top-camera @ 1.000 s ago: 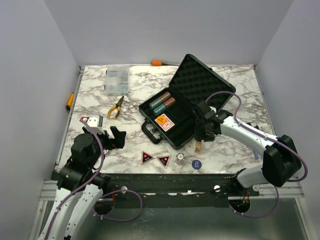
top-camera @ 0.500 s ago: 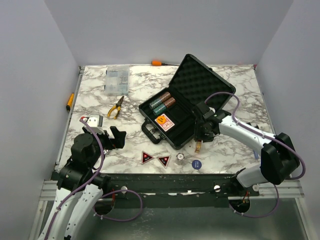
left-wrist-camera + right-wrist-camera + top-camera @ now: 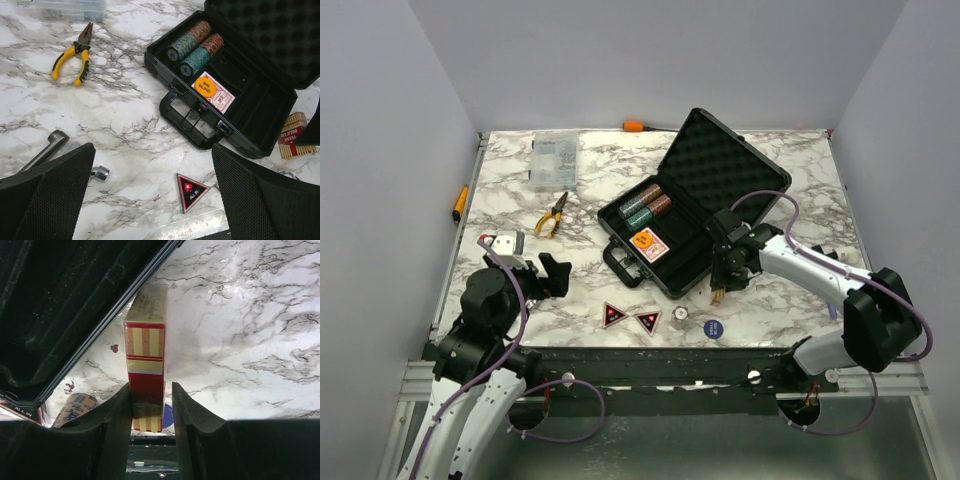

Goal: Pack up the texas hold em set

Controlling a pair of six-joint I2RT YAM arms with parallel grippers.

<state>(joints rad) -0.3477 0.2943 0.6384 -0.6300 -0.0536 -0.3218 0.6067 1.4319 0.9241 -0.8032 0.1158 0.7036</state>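
The black briefcase lies open mid-table, lid raised, with two chip stacks and an orange "BIG BLIND" button on a card inside. The red-and-orange card deck stands on the marble just right of the case. My right gripper straddles the deck; its left finger touches the box and a slim gap shows at the right finger. Two red-black triangles and a blue round button lie near the front edge. My left gripper hangs open above the marble, left of the case.
Yellow-handled pliers and a clear organiser box lie at the back left. A chrome socket and a metal handle rest near my left fingers. A small round piece sits by the triangles. An orange-handled tool lies at the back edge.
My right gripper's fingers have narrowed around the card deck, and it has edged slightly toward the near side. The left arm has not moved.
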